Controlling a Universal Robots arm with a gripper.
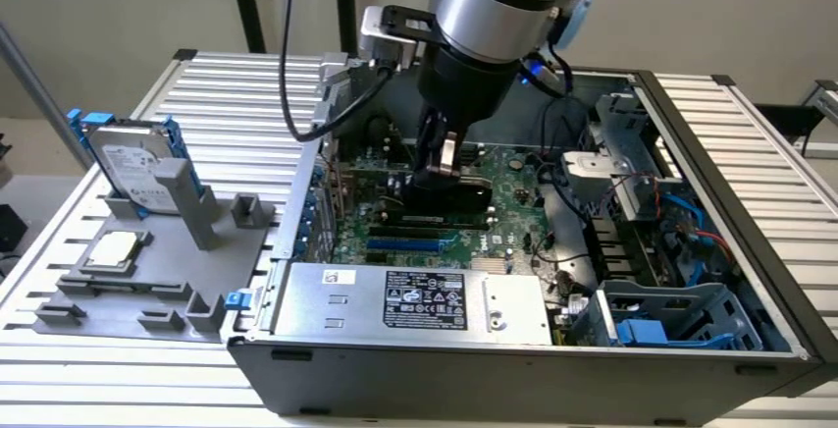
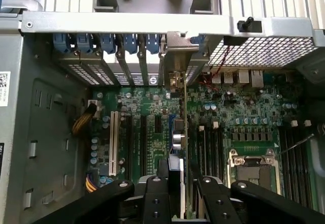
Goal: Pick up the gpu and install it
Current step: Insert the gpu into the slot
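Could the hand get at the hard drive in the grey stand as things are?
Probably not: the hand is down inside the computer case, shut on the gpu, and the case's side wall stands between it and the hard drive.

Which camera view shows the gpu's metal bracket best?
The wrist view: the gpu runs edge-on from the gripper to its silver bracket at the rear slots. The exterior view shows the card's black face below the gripper.

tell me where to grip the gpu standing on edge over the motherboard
The gpu: pinch its upper long edge from above, across the two flat faces. It stands thin and on edge, bracket toward the rear slots. The gripper is shut on it that way.
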